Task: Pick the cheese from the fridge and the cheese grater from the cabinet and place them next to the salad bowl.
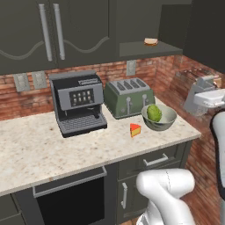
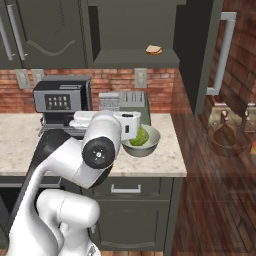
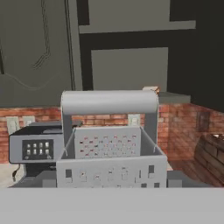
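- The robot's gripper (image 1: 203,90) is clasping the cheese grater (image 3: 109,148), its jaws standing wide around the grater's body; the fingertips themselves are hidden behind the metal
- The grater is hanging in the air in front of the counter (image 1: 39,154), upright with its bar handle on top, and is not resting on anything; it looks gripped low on the body so that it can be set down on its base
- The cheese (image 1: 135,129) is lying on the counter just beside the salad bowl (image 1: 159,116), on the bowl's left, so that half of the task appears to be done
- The bowl is sitting near the counter's right corner with a green lettuce ball inside it
- I am judging that the grater is being carried towards the bowl, and that the bare counter in front of the bowl is the likeliest landing place
- A green toaster (image 1: 128,96) is standing close behind the bowl, and a coffee machine (image 1: 78,102) is standing further left, both narrowing the room at the back
- The cabinet (image 1: 48,30) above is showing its doors shut, and a flat piece of bread (image 1: 150,41) is lying on the open shelf beside it
- The counter edge is close to the bowl, so a careless placement is risking a fall
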Tool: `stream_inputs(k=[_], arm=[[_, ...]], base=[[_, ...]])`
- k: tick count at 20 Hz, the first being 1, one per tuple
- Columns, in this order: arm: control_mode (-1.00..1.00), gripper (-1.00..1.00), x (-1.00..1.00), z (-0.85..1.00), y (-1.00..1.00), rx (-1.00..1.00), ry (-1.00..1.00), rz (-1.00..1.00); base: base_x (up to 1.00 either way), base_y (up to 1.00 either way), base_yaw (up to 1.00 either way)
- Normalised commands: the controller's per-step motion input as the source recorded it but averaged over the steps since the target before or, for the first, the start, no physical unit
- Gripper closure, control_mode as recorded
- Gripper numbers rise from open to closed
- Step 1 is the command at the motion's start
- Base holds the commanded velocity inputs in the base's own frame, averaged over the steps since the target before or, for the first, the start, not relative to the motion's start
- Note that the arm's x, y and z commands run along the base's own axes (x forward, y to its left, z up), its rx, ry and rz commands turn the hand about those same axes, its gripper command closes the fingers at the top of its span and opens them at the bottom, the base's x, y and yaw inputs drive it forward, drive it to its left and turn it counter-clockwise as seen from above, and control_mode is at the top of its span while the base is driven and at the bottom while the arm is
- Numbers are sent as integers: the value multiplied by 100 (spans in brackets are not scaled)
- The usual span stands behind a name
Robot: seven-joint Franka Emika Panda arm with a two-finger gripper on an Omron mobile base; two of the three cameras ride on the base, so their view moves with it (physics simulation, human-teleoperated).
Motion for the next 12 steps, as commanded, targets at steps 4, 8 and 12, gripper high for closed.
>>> stream_inputs(k=[4, 8, 12], arm=[[-100, 100, -31, -42, 0, 0, 0, 8], [-100, 100, -24, -42, 0, 0, 0, 8], [-100, 100, -2, -52, 0, 0, 1, 9]], base=[[0, 0, 0], [0, 0, 0], [0, 0, 0]])
